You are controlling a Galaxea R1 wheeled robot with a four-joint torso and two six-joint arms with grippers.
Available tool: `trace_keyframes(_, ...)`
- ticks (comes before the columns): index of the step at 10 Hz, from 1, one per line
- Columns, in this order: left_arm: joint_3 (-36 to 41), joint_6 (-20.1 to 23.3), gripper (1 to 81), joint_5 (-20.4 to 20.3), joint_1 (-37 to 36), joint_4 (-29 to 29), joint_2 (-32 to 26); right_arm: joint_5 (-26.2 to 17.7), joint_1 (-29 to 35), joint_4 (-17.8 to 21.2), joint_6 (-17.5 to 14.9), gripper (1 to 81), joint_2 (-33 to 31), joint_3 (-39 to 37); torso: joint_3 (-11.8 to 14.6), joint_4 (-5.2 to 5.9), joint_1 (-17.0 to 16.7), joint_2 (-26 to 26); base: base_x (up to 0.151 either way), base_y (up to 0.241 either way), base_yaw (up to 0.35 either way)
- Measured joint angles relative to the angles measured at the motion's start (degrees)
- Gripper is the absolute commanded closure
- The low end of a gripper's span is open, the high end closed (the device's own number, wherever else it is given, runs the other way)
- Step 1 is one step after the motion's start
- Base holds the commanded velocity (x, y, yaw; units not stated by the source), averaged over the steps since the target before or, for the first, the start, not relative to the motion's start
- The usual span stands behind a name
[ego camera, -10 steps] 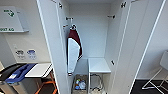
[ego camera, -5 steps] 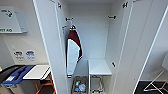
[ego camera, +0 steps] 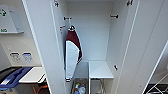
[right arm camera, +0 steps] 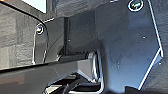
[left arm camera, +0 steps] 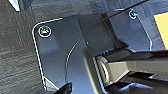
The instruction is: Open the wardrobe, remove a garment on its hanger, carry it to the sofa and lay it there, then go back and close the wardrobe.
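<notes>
The wardrobe (ego camera: 100,42) stands straight ahead in the head view, tall and white, with both doors swung wide: the left door (ego camera: 41,50) and the right door (ego camera: 147,45). Black hooks (ego camera: 67,18) sit high on its inner walls. From one on the left wall hangs a maroon-and-white piece of clothing (ego camera: 72,55) on a white hook (ego camera: 72,27). A white shelf (ego camera: 100,70) crosses the lower right of the interior. Both wrist views look down past the robot's dark plate at grey carpet (left arm camera: 15,55).
Small colourful items (ego camera: 79,88) lie at the bottom of the wardrobe. To its left are a blue-lidded bin (ego camera: 13,78), a white tabletop (ego camera: 32,75) and a wall sign holder (ego camera: 8,21). A white chair stands at the lower right.
The whole head picture has shifted and grown: the camera has come closer to the open wardrobe. Nothing inside it has moved.
</notes>
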Motion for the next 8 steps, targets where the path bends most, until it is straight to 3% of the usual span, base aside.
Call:
trace_keyframes(4, 0.0, -0.02, 1.0, -0.2, 0.68, 0.0, -0.06, -0.16, -0.57, 0.0, 0.0, 1.0, 0.09, 0.0, 0.0, 0.0, -0.02, 0.0, 0.153, 0.0, 0.0)
trace_keyframes(8, 0.0, -0.02, 1.0, -0.09, 0.15, -0.02, 0.02, -0.13, -0.33, 0.0, 0.0, 1.0, 0.11, 0.0, 0.0, 0.0, 0.02, 0.04, 0.0, 0.0, 0.0)
